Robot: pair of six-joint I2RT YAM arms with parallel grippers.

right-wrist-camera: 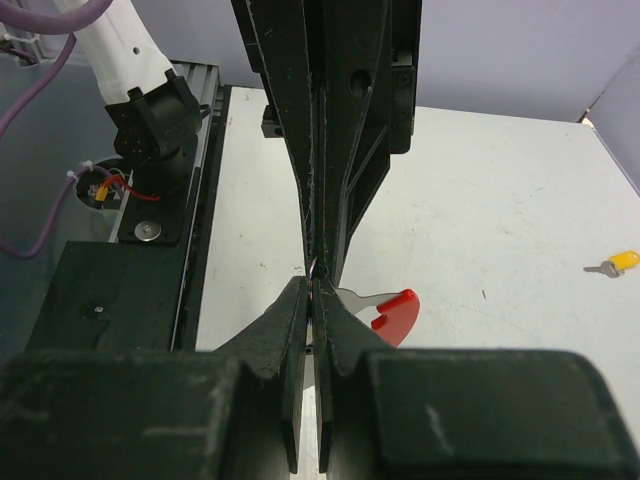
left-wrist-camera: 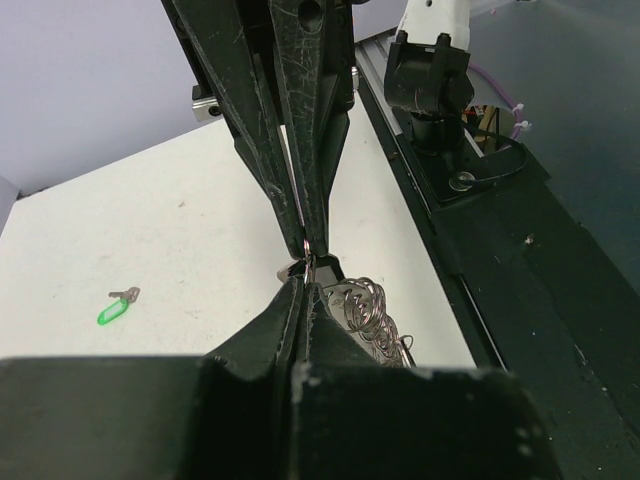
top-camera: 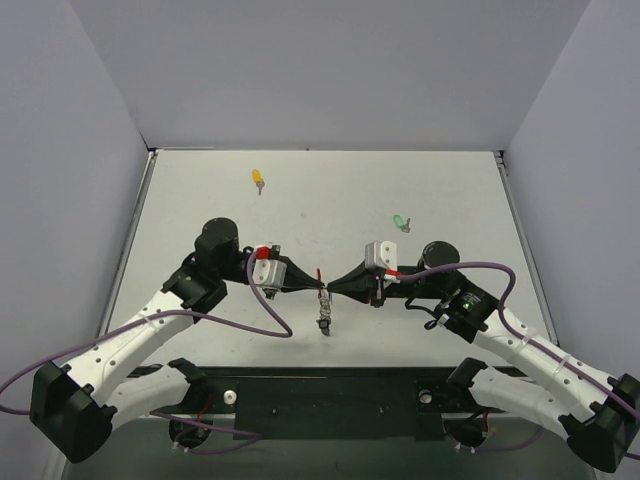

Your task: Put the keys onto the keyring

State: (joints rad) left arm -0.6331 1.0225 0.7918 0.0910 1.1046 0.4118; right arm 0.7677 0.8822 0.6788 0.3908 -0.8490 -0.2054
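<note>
Farther back lie the green key and yellow key.

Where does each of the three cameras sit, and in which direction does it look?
Top external: fixed above and behind the arm bases, looking down at the table; both arms show, left gripper and right gripper meeting tip to tip at the keyring.
Left wrist: on the left arm, looking along its own shut fingers toward the right arm's; green key beyond.
Right wrist: the opposite direction; own shut fingers, red tag, yellow key.
Shared: both wrist views show the same meeting point.
</note>
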